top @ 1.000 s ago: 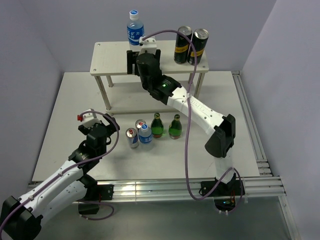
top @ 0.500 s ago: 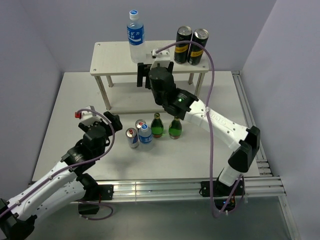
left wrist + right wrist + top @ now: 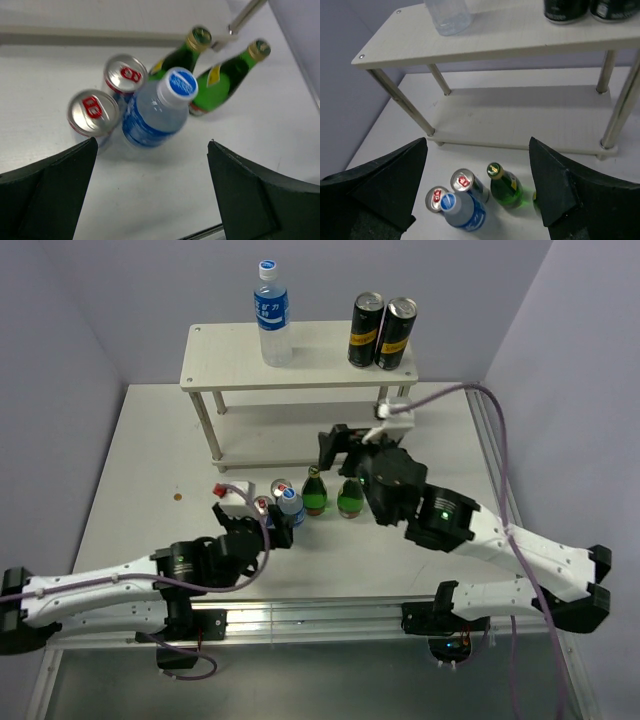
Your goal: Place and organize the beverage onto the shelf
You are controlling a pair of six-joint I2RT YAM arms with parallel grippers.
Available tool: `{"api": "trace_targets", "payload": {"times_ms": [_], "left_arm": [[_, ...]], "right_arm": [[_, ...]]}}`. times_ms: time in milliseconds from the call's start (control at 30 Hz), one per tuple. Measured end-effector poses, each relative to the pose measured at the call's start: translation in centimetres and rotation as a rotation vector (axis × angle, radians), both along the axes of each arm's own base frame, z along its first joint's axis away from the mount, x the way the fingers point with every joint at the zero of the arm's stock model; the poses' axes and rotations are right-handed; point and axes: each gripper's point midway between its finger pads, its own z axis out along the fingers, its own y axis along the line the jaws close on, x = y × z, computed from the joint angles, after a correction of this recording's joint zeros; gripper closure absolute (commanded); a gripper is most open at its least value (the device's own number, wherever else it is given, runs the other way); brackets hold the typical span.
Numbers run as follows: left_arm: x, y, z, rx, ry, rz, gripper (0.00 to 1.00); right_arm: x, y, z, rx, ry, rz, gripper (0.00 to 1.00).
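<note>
At upper centre of the overhead view, the shelf point(image 3: 325, 365) carries one tall water bottle point(image 3: 271, 315) and two dark cans point(image 3: 366, 330). Mid-frame on the worktop point(image 3: 150, 470), two red-topped cans point(image 3: 93, 111), a small blue-capped bottle point(image 3: 155, 107) and two green bottles point(image 3: 225, 82) stand clustered. Your left pincer point(image 3: 152, 145) and right pincer point(image 3: 477, 145) are both released, grasping nothing.
</note>
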Motion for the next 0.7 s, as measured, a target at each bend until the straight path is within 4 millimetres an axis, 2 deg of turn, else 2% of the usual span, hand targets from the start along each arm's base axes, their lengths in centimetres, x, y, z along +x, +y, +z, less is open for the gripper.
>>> {"api": "trace_targets", "payload": {"times_ms": [100, 267, 467, 700], "left_arm": [[-1.6, -2.3, -2.8, 0.069, 0.03, -0.036, 0.01], [-2.2, -3.3, -7.1, 0.163, 0.058, -0.006, 0.01], [-1.5, -4.3, -9.9, 0.215, 0.05, 0.038, 0.01], [0.5, -5.1, -12.4, 0.236, 0.043, 0.077, 0.01]], "right_arm": [[-1.8, -3.0, -1.6, 0.041, 0.02, -0.018, 0.11], [-3.0, -6.1, -4.7, 0.047, 0.061, -0.059, 0.11], [-3.6, -7.5, -7.2, 0.026, 0.1, -0.081, 0.11], [-3.9, -8.1, -8.4, 0.022, 0.115, -0.089, 0.11]]}}
